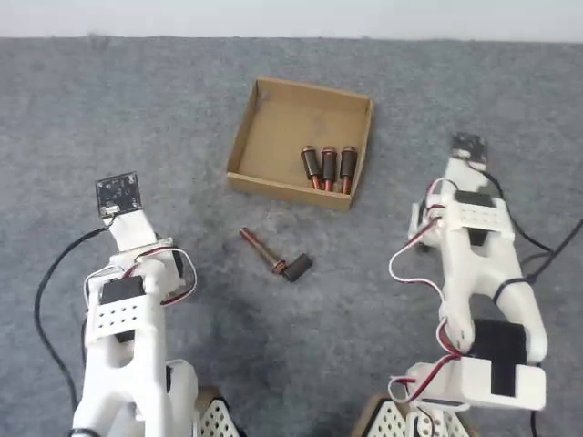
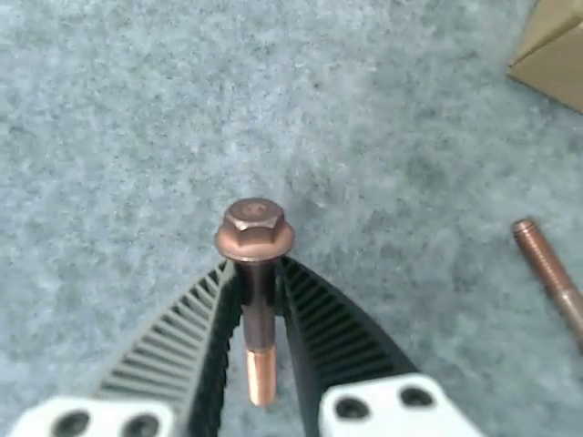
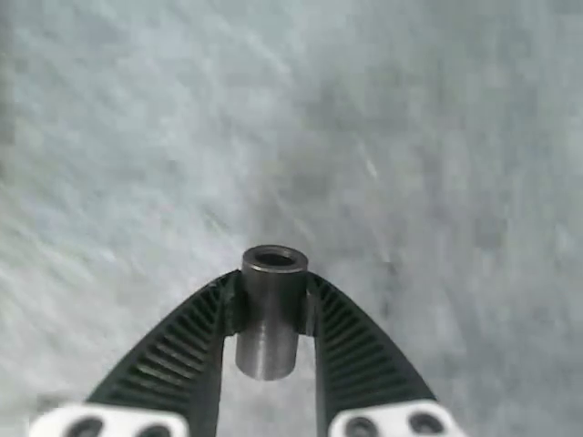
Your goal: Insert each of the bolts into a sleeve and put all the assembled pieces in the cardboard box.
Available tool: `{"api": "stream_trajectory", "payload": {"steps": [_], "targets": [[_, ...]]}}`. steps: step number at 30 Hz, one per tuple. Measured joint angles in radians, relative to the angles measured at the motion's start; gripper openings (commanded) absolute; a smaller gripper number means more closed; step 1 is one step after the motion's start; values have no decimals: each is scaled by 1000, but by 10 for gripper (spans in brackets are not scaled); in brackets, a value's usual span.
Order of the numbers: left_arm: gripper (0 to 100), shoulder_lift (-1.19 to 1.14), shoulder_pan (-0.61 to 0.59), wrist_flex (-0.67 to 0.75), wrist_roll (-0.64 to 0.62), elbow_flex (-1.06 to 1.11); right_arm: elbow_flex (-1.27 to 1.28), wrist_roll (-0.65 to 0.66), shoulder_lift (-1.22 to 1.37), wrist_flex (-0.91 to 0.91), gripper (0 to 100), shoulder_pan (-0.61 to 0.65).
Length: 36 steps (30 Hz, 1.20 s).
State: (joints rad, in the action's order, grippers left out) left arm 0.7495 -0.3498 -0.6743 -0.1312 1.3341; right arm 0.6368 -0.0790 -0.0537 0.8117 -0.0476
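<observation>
My left gripper point(image 2: 256, 269) is shut on a copper bolt point(image 2: 255, 229), head pointing away from the wrist, held above the grey carpet. My right gripper point(image 3: 271, 284) is shut on a dark sleeve point(image 3: 269, 341), its bore end facing out. On the carpet between the arms lie a second bolt point(image 1: 258, 247) and a loose dark sleeve point(image 1: 298, 267), the bolt's head right beside the sleeve. That bolt's threaded end point(image 2: 551, 278) also shows in the left wrist view. The cardboard box point(image 1: 287, 189) holds three assembled pieces point(image 1: 329, 167) side by side near its front right corner.
The left arm point(image 1: 127, 300) stands at the lower left, the right arm point(image 1: 474, 246) at the right, the left well back from the box, the right reaching up beside it. A corner of the box point(image 2: 556, 50) shows in the left wrist view. Grey carpet point(image 1: 182, 109) surrounds the box.
</observation>
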Motion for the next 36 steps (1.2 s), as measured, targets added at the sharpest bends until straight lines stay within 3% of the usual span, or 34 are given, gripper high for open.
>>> {"api": "stream_trajectory", "payload": {"steps": [9,15,28,36], "targets": [[11,5,0,58,0,34,0,0,0,-394,9,87],[11,5,0,64,0,34,0,0,135,-671,9,150],[11,5,0,64,0,34,2,0,523,-1758,9,160],[11,5,0,64,0,34,137,5,606,-2214,9,180]]}}
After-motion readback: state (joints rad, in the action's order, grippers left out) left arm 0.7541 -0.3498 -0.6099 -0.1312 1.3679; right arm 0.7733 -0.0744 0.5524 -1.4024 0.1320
